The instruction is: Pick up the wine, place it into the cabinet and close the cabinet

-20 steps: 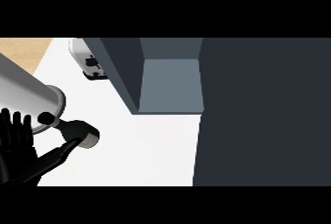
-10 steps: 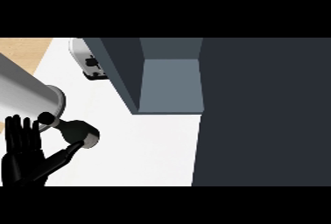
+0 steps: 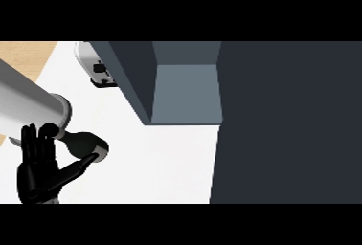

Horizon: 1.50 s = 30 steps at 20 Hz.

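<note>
The cabinet stands open at the top middle of the head view. Its pale blue-grey inside shows between a dark grey side wall on its left and a broad dark panel on its right that runs down the whole view. Below the cabinet and to its left spreads the white counter.

Well to the lower left of the cabinet, on the counter, is a dark rounded thing with a grey edge. It looks like the wine seen from above, though its shape is hard to make out. It is outside the cabinet and apart from the door.

Just left of the wine, farther from the cabinet, is the left hand. It is open, with its fingers straight and close together, pointing up the view. The thumb is spread wide towards the wine, and its tip appears to touch the wine's lower edge. Nothing is held.

A broad pale grey cylinder slants in from the view's left edge, up and away from the cabinet. Its dark-ringed end sits just above the fingers and the wine. I cannot tell what it is.

Just left of the cabinet's side wall, at the top, is a small silver toaster. Beyond it, a strip of tan floor fills the far corner.
</note>
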{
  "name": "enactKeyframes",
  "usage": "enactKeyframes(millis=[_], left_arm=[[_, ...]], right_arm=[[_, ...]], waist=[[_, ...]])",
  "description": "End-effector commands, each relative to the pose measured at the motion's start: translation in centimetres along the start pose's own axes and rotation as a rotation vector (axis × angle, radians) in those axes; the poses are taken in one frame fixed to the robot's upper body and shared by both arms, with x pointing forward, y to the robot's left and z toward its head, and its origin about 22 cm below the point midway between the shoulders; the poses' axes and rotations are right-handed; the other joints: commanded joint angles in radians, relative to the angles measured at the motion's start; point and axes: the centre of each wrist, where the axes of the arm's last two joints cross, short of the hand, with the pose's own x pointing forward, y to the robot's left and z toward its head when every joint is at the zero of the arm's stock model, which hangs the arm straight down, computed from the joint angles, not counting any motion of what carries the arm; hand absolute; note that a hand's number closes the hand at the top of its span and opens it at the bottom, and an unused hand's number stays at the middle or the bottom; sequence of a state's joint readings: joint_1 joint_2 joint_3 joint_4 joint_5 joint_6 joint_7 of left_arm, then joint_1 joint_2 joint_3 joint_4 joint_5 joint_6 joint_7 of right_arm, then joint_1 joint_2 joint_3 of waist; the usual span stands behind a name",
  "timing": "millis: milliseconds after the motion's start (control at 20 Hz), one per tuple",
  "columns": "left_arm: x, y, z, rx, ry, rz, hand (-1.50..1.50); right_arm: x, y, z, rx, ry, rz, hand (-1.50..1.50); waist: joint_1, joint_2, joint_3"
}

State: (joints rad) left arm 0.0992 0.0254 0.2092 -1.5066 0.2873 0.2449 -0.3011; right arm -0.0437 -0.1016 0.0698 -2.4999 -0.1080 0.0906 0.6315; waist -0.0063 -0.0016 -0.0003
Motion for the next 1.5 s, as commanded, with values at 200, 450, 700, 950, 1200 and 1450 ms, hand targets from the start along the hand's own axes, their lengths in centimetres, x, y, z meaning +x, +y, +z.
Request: enactKeyframes(millis=[200, 450, 700, 950, 1200, 1450], left_arm=[[-2.3, -1.0, -0.2, -0.03, 0.005, -0.002, -1.5], [-3.2, 1.9, -0.6, -0.011, 0.014, 0.011, -1.5], [-5.2, 0.3, -0.7, -0.015, 0.022, 0.012, -1.5], [-6.2, -0.2, -0.3, -0.018, 0.055, 0.009, -1.5], [-9.0, 1.3, 0.9, -0.011, 0.039, 0.03, -1.5], [-8.9, -0.8, -1.1, -0.022, 0.039, 0.061, -1.5]], right_arm=[[2.5, -0.3, 0.6, 0.034, -0.067, -0.045, -1.5], [2.1, 0.9, 2.8, 0.035, -0.073, -0.051, -1.5], [3.0, -0.8, 1.6, 0.031, -0.071, -0.048, -1.5], [2.7, 0.4, 2.2, 0.03, -0.054, -0.058, -1.5], [2.8, 0.4, 1.1, 0.037, -0.069, -0.04, -1.5], [2.5, 0.0, 0.8, 0.024, -0.071, -0.022, -1.5]], waist=[[0.004, 0.001, 0.0], [0.0, 0.0, 0.0], [-0.001, 0.001, 0.0], [0.0, 0.0, 0.0], [-0.001, 0.002, -0.001], [-0.003, 0.002, 0.0]])
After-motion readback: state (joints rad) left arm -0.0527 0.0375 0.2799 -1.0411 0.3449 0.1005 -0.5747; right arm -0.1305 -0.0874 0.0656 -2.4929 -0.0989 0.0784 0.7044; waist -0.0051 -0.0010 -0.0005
